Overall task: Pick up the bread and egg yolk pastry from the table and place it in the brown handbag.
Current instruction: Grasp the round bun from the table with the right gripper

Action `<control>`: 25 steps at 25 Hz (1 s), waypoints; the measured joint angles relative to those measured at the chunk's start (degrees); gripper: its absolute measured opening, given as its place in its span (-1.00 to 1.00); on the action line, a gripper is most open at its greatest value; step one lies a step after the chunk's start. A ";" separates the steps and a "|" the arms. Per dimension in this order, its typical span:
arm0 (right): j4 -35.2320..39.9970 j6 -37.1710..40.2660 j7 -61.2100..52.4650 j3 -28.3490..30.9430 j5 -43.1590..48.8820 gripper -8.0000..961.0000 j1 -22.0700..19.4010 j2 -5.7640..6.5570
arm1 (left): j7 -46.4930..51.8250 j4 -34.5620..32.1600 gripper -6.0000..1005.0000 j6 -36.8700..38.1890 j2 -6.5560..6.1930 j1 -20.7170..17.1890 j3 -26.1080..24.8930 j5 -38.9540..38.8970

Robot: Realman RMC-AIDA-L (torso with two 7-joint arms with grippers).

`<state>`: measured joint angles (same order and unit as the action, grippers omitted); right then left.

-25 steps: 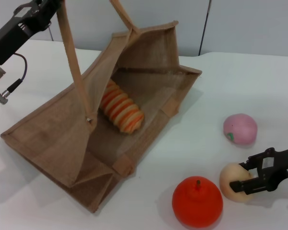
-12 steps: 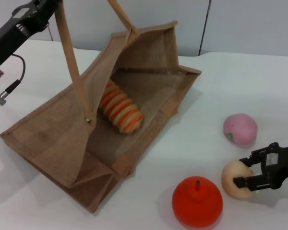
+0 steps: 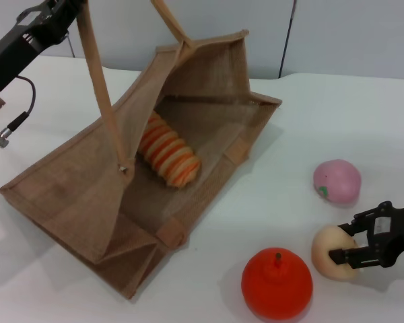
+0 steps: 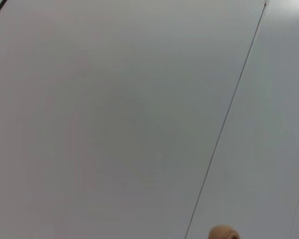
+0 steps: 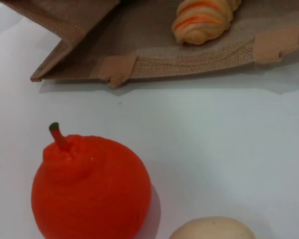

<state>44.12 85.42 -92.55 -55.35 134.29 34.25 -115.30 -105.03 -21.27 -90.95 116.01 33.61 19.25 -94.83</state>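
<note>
While the bread (image 3: 170, 156) lies inside the brown handbag (image 3: 67, 195), the right pincer (image 3: 347, 247) straddles the egg yolk pastry (image 3: 331, 252) at five o'clock on the surface, spread, not clenched. Small, smooth, probably soft: pinch across its middle, gently. The left pincer (image 3: 54, 12) grasps a handle.

light: bright, even, from overhead | shadows: soft; short one beside the fruit (image 5: 89, 186), a band under the handbag (image 3: 74, 202) edge on the white tabletop (image 3: 337, 121) | glare: slight sheen on fruit | focus: head view sharp; right wrist view soft on near pastry (image 5: 213, 229) | left wrist view: flat grey wall
</note>
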 joint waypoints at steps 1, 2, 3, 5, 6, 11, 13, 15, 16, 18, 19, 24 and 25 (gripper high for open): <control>-0.05 0.00 -0.05 -0.01 0.00 0.18 0.05 0.02 | 0.00 0.00 -0.74 -0.02 0.00 0.00 0.00 0.00; -0.08 0.00 -0.11 -0.02 0.01 0.17 0.11 0.04 | 0.00 0.00 -0.74 -0.03 0.00 0.01 0.00 0.00; -0.10 0.00 -0.25 -0.02 0.02 0.16 0.17 0.05 | 0.00 0.00 -0.74 -0.03 0.00 0.02 0.00 0.00; -0.12 0.05 -0.50 -0.03 0.08 0.14 0.28 0.05 | 0.00 0.00 -0.74 0.01 0.00 0.03 0.00 0.00; -0.12 0.07 -0.61 -0.03 0.13 0.14 0.31 0.05 | 0.00 0.00 -0.74 0.01 0.00 0.03 0.00 0.00; -0.16 0.13 -0.93 -0.03 0.07 0.13 0.37 0.17 | 0.00 0.00 -0.74 -0.05 0.00 0.05 0.00 0.00; -0.20 0.34 -1.24 -0.02 0.05 0.12 0.43 0.21 | 0.00 0.00 -0.74 -0.05 0.00 0.05 0.00 0.00; -0.01 0.80 -1.37 0.01 -0.03 0.11 0.46 0.22 | 0.00 0.00 -0.74 -0.07 0.00 0.05 0.00 0.00; 0.15 1.13 -1.39 0.03 -0.08 0.10 0.48 0.24 | 0.00 0.00 -0.74 -0.11 0.00 0.06 0.00 0.00; 0.34 1.86 -1.40 0.14 -0.11 0.09 0.53 0.37 | 0.00 0.00 -0.74 -0.13 0.00 0.06 0.00 0.00; 0.42 2.22 -1.41 0.33 -0.12 0.08 0.59 0.47 | 0.00 0.00 -0.74 -0.13 0.00 0.05 0.00 0.00; 0.53 3.10 -1.41 1.94 -0.03 0.00 0.66 0.66 | 0.00 0.00 -0.74 -0.13 0.00 0.09 0.00 0.00; 0.57 3.52 -1.41 2.28 0.03 -0.02 0.69 0.73 | 0.00 0.00 -0.74 -0.12 0.00 0.12 0.00 0.00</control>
<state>44.69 88.94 -93.96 -53.07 134.33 34.94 -114.57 -105.03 -21.26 -91.07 116.01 33.72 19.25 -94.83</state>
